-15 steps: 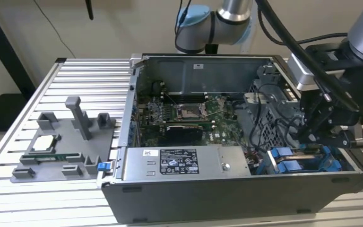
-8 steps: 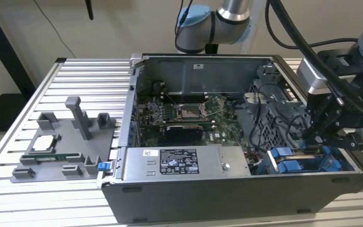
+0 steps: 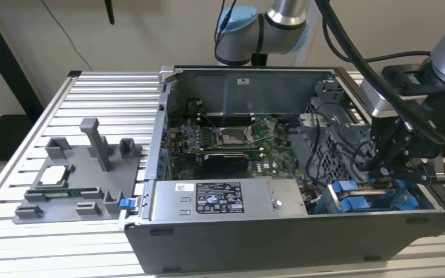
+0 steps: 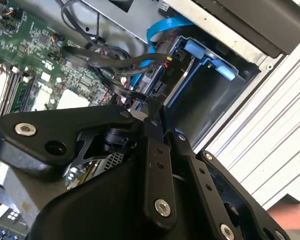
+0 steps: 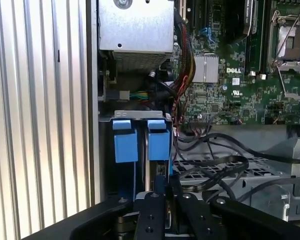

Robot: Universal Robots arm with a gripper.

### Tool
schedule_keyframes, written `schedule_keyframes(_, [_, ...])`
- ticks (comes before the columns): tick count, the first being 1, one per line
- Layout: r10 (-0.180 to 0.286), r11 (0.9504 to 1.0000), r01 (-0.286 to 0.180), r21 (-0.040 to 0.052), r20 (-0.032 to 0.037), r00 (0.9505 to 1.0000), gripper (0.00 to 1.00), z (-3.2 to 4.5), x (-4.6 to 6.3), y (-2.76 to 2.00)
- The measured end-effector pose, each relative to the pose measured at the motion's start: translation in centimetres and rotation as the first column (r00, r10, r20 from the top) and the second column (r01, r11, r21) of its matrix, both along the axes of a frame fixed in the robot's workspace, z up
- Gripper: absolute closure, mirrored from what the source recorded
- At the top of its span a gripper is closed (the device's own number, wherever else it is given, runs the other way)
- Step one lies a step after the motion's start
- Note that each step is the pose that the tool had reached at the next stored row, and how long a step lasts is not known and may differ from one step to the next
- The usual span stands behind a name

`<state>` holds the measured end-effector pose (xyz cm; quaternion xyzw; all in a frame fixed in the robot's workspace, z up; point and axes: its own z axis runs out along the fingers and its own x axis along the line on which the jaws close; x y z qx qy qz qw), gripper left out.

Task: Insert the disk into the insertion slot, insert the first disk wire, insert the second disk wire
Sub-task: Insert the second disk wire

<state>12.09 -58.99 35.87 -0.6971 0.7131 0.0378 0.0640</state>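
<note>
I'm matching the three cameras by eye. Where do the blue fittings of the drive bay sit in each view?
Exterior view: the blue fittings are in the near corner of the case, at the exterior view's right.
Second wrist view: just past the black cables.
First wrist view: between the ribbed table and the green motherboard.
Shared landmark: the green motherboard.

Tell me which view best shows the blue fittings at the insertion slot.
The first wrist view: two blue fittings face the camera, unobstructed. The exterior view has them partly behind the gripper; the second wrist view catches them obliquely.
</note>
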Motion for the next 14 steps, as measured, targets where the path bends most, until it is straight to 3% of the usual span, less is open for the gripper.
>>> schedule_keyframes(4, [-0.001, 1.0, 0.001, 0.0002, -0.0144, 0.9999, 1.0, -0.37, 0.05, 0.09])
schedule_keyframes(8, [-0.001, 1.0, 0.001, 0.0011, -0.0178, 0.9998, 1.0, -0.56, 0.71, 0.09])
schedule_keyframes(14, [-0.001, 1.0, 0.001, 0.0011, -0.018, 0.9998, 1.0, -0.72, 0.74, 0.1])
